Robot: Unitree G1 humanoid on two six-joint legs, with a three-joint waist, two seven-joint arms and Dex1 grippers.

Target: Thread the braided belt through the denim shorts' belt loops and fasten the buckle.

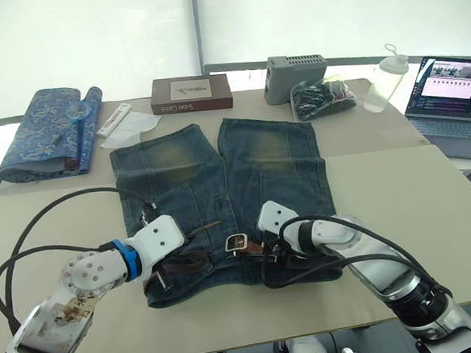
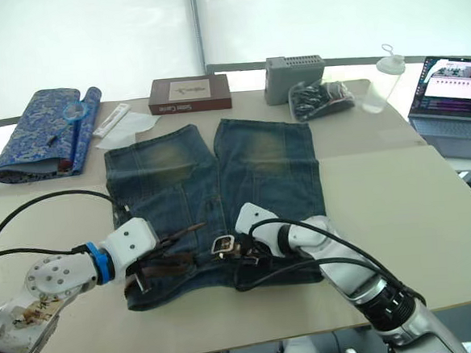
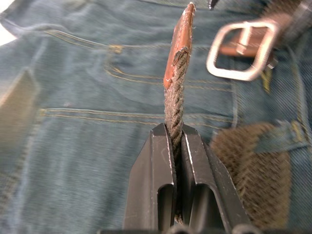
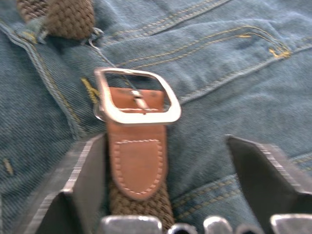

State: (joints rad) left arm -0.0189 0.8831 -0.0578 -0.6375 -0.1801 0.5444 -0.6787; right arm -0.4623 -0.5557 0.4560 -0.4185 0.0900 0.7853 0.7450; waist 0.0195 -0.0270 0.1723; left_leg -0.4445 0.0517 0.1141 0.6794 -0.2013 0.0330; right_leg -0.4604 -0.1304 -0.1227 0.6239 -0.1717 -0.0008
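Denim shorts (image 1: 221, 202) lay flat mid-table, waistband toward the near edge. The braided belt (image 1: 181, 267) already ran through belt loops (image 3: 280, 139) there, so threading looked mostly done. My left pincer (image 3: 176, 146) was clenched on the belt's leather tip; my right pincer (image 4: 170, 195) stood released, straddling the strap behind the buckle (image 4: 136, 97). Fastening was left.
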